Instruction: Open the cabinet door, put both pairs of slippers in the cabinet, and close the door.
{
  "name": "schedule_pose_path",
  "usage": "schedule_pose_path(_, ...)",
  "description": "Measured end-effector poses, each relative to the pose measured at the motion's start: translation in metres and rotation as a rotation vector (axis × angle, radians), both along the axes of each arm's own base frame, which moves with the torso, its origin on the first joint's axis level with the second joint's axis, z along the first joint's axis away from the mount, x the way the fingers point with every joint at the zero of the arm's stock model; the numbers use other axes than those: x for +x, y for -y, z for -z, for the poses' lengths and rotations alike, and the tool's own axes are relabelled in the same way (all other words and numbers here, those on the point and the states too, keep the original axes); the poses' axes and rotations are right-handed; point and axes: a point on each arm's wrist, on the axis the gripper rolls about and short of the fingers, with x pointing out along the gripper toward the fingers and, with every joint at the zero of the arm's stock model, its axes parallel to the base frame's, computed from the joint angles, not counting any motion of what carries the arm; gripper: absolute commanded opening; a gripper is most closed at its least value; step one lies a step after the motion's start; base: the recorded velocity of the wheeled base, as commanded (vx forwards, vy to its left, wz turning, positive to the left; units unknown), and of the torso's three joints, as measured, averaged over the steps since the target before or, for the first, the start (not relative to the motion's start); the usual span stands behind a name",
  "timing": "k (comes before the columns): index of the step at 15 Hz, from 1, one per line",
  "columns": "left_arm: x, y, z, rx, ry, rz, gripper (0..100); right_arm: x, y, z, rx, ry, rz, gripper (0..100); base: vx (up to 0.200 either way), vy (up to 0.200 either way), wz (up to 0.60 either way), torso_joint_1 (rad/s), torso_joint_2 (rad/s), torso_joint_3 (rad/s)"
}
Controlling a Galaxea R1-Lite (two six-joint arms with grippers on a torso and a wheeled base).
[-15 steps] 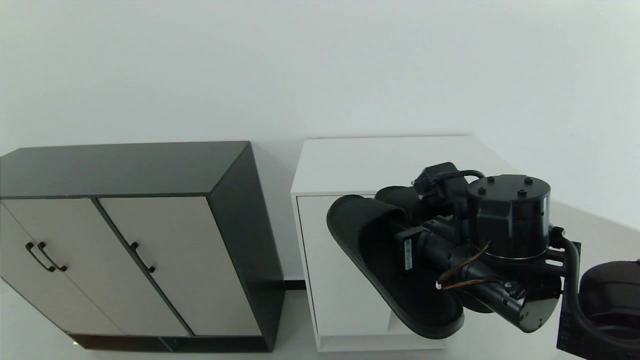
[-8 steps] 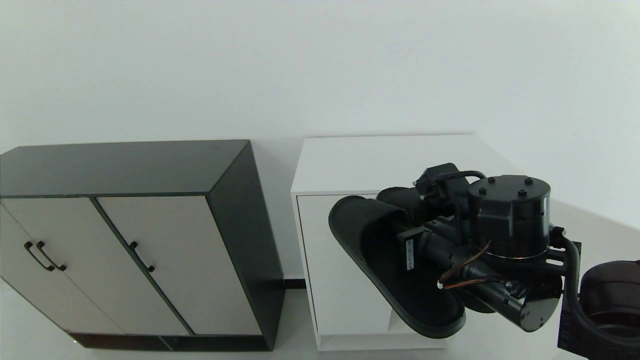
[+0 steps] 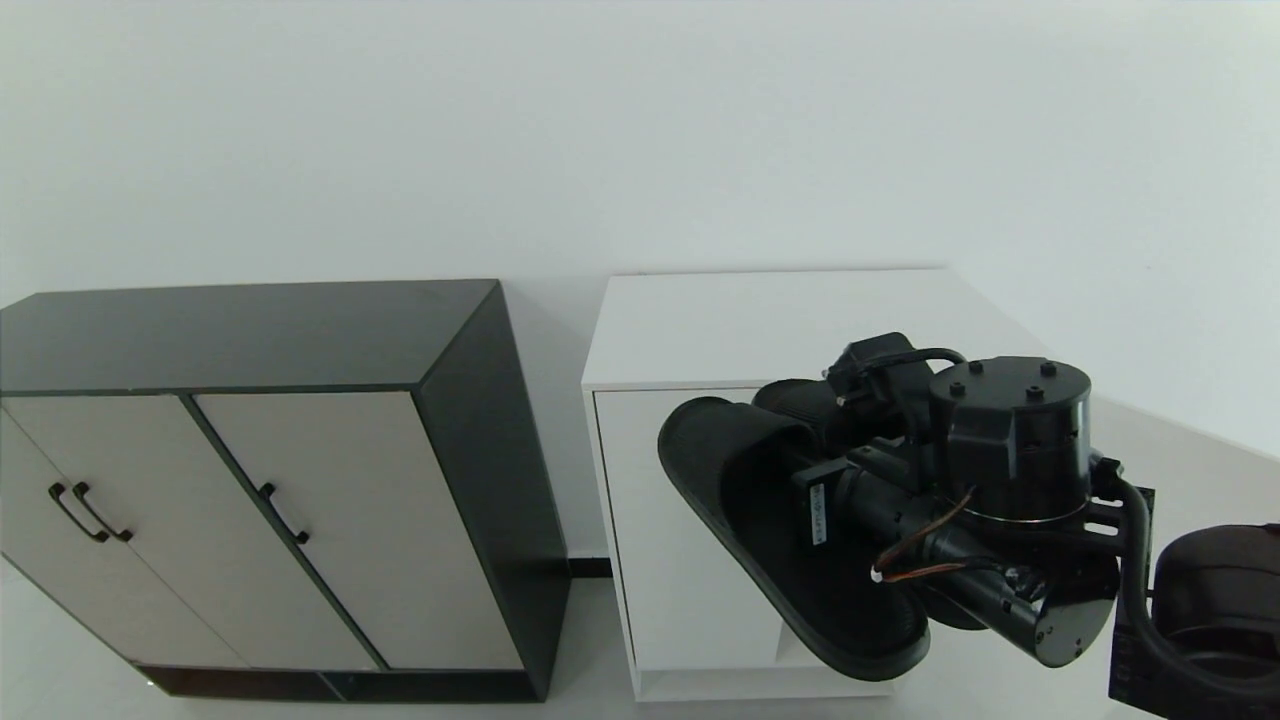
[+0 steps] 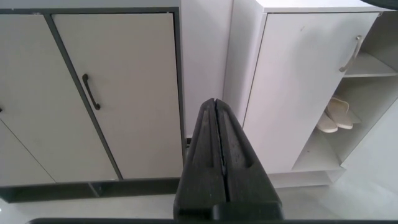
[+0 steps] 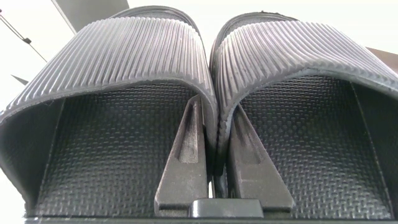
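Plain white wall backs two cupboards on a pale floor: a black-framed cabinet with pale grey doors, shut, on the robot's left, and a white box-shaped cabinet just beside it with a narrow gap between; its flat white door stands swung open, and a pair of cream slippers already lies on a shelf inside.

Over the last second the right arm has held almost still, keeping the pair of black ribbed rubber slippers with it; the cupboards crept a touch in the head view, which reads as the camera shifting, not the furniture. The right gripper has one finger inside each slipper and pinches their inner side walls together, so the pair hangs tilted in front of the white cabinet, off the floor; the left gripper has its fingers pressed together on nothing, held back from both cupboards.

By my reading one pair is stowed and the second is in transit; the near-stillness looks like lining up with the opening; closing the door is left.

Edges to mind: the free edge of the open door with its metal bar handle, the shelf board above the cream pair, and the cabinet's side wall; bare shelf shows next to the cream pair, which seems room enough.
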Motion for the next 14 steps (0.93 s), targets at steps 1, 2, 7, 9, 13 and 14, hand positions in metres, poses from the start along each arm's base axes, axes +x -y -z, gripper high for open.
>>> schedule_pose_path(1,0.0000,0.0000,0.0000,0.000,0.000,0.000,0,0.0000,0.0000,0.0002,-0.001,-0.001,0.000,0,0.000,0.000,0.00,0.000,0.00,0.000)
schedule_pose_path(2,0.0000,0.0000,0.0000,0.000,0.000,0.000,0,0.0001,-0.0001,0.0005,-0.001,-0.001,0.000,0,0.000,0.000,0.00,0.000,0.00,0.000)
schedule_pose_path(7,0.0000,0.0000,0.0000,0.000,0.000,0.000,0,0.0002,-0.0006,0.0031,-0.007,-0.006,-0.001,0,0.000,-0.120,0.00,0.002,0.00,0.002)
schedule_pose_path(9,0.0000,0.0000,0.0001,0.000,-0.001,0.000,0,0.0001,-0.0004,0.0047,-0.009,-0.008,-0.001,0,0.000,-0.200,0.00,0.010,0.00,0.005)
schedule_pose_path(13,0.0000,0.0000,0.0000,0.000,0.000,0.000,0,0.0001,0.0003,0.0056,-0.011,-0.009,0.001,0,0.000,-0.200,0.00,0.004,0.00,0.001)
schedule_pose_path(14,0.0000,0.0000,0.0000,0.000,0.000,0.000,0,0.0001,0.0004,0.0058,-0.011,-0.009,0.001,0,0.000,-0.200,0.00,0.007,0.00,0.002)
